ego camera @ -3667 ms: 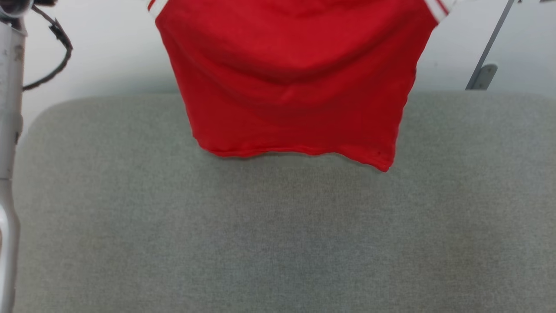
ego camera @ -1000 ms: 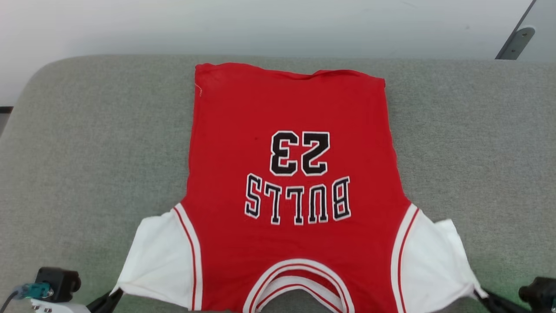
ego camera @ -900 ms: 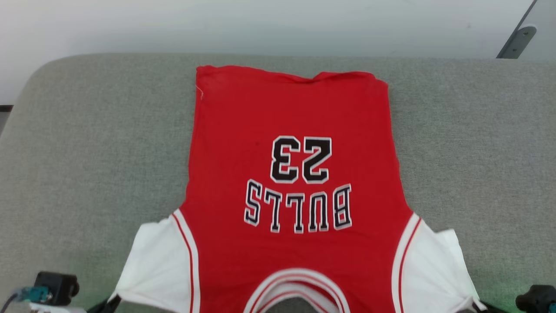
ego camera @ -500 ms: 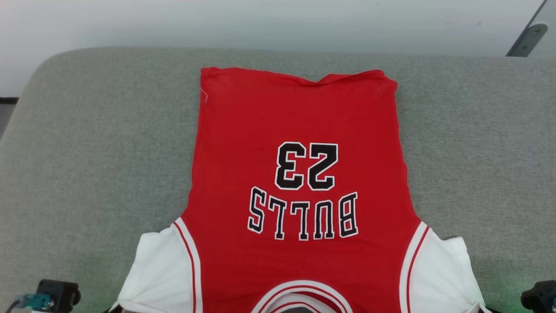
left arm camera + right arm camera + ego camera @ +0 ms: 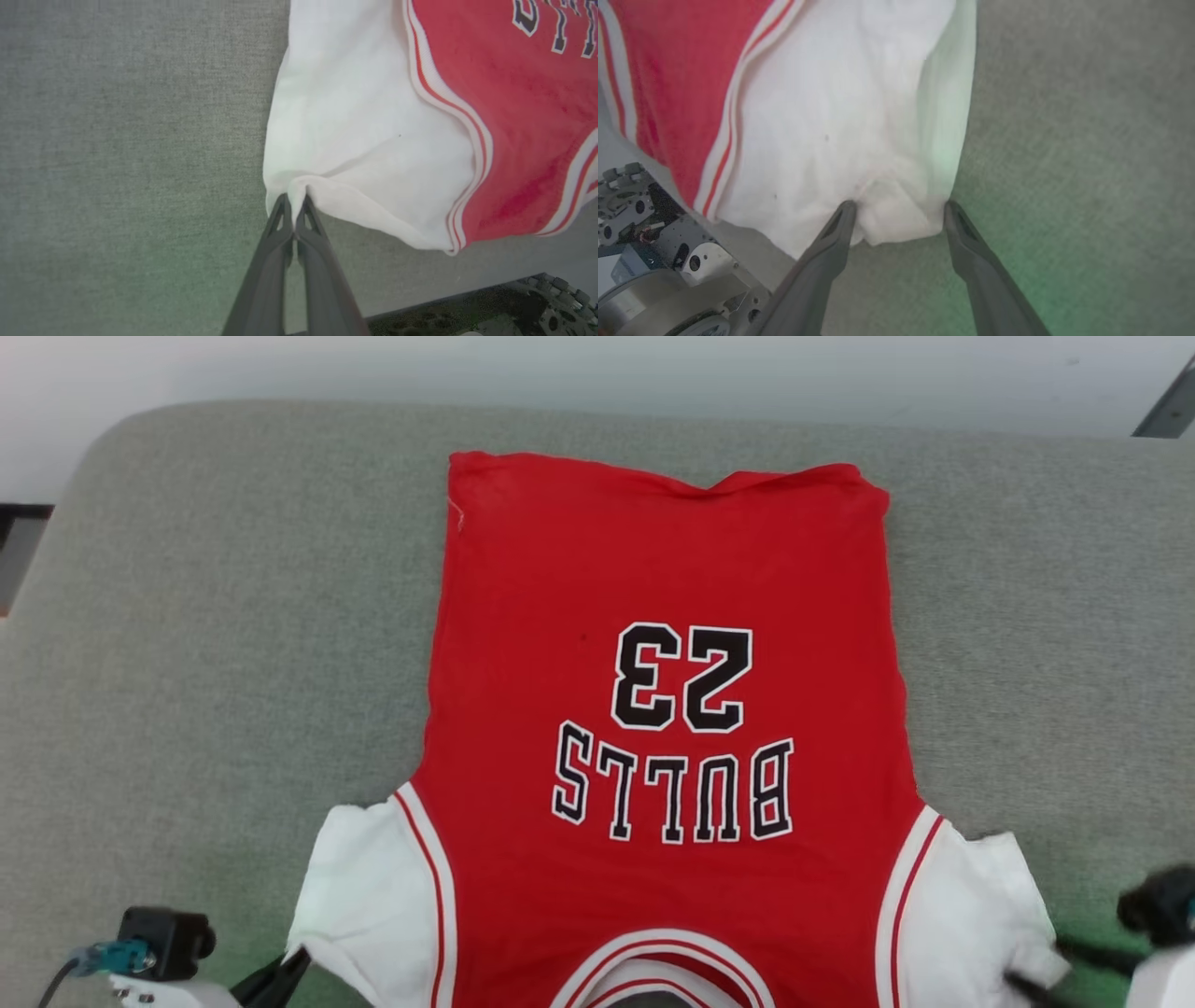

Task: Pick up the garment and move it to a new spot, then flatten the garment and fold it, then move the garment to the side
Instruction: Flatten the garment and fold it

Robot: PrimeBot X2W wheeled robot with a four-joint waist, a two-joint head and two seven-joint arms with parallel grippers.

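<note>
At the far left a dark strip (image 5: 21,511) shows past the rounded corner of the grey cushion (image 5: 205,644). Nothing stands on the cushion between that corner and the cloth.

The left gripper (image 5: 294,201) sits at the near left. Its fingers are pressed together on a pinch of the left sleeve (image 5: 373,887), at that sleeve's outer near corner. From that corner a ridge of cloth runs along the sleeve's near edge.

The garment (image 5: 653,560) lies spread in the cushion's middle, print up. Its hem is at the far end and its collar at the near end, by the robot base (image 5: 649,233). The "23" and the lettering read upside down in the head view. Its long axis runs near to far, leaning slightly right toward the hem. The hem stops short of the cushion's far edge, beyond which is a pale wall (image 5: 560,369). There is a small dip in the hem's middle.

Bare cushion lies wide on both sides of the red body, and the sleeves splay outward only at the near end.

The right sleeve (image 5: 971,905) is bunched at its outer corner. The right gripper (image 5: 899,207) has its fingers spread wide, the crumpled corner lying between the tips, unpinched. A grey bar (image 5: 1169,413) crosses the far right corner, off the cushion.
</note>
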